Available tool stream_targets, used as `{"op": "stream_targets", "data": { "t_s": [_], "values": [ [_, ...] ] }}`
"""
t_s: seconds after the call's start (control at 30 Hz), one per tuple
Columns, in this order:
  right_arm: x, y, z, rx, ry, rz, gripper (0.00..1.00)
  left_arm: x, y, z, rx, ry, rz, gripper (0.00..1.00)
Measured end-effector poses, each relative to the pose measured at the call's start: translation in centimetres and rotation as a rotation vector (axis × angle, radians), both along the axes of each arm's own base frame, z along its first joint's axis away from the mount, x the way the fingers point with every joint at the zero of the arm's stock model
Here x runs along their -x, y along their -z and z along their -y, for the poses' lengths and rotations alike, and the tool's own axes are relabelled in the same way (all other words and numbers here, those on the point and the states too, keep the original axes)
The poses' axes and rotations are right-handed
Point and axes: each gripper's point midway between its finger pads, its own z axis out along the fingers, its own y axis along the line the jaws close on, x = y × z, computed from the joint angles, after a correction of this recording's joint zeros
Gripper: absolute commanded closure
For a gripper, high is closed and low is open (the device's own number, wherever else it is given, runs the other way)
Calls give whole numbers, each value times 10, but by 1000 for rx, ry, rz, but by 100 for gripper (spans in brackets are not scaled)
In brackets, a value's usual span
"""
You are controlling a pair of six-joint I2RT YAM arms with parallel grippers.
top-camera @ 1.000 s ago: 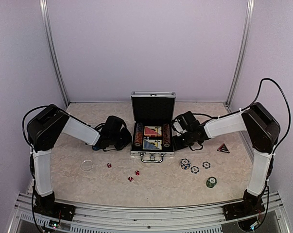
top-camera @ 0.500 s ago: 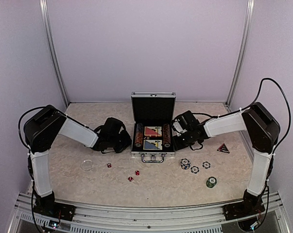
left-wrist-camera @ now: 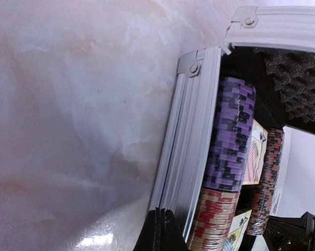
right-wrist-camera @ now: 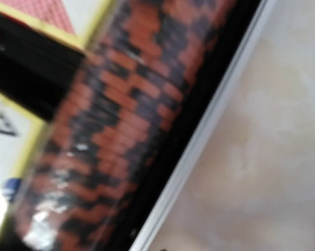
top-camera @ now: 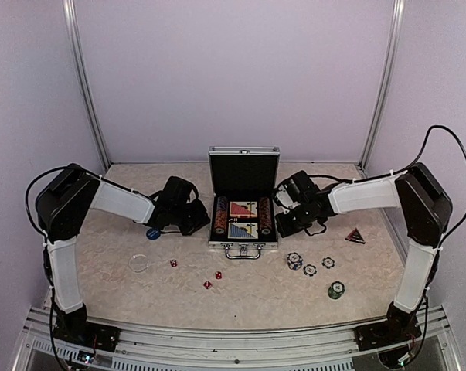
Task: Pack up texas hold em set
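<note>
Flanking the open case [top-camera: 243,245], left pincer [top-camera: 202,223] and right pincer [top-camera: 282,225] stood closed; a sideways nudge risked shoving it and spilling stacked chips [top-camera: 266,217].

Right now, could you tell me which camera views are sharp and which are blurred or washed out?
Top external: sharp and evenly lit, the open case clear. Left wrist: purple chip stack crisp, tabletop washed out with glare at the bottom. Right wrist: blurred, the red-and-black chip stack smeared.
</note>
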Motion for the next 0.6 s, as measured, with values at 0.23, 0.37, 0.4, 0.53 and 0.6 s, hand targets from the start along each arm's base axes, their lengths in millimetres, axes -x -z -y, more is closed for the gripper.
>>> {"op": "stream_targets", "data": {
  "t_s": [0.23,0.37,0.4,0.53,0.6],
  "values": [
    [-4,-52,-2,-44,-6,76,97,-17,-46,0,38,2,77,100],
    [0,-81,3,-61,-8,117,78,-20,-79,-2,59,2,141,98],
    [1,-87,4,-66,-7,124,67,-20,-85,-3,60,1,153,96],
    [9,-118,12,-78,-10,173,32,-20,-110,-9,56,-2,206,84],
    [13,-133,17,-95,1,196,14,-16,-121,-13,50,-2,231,73]
  ]
}}
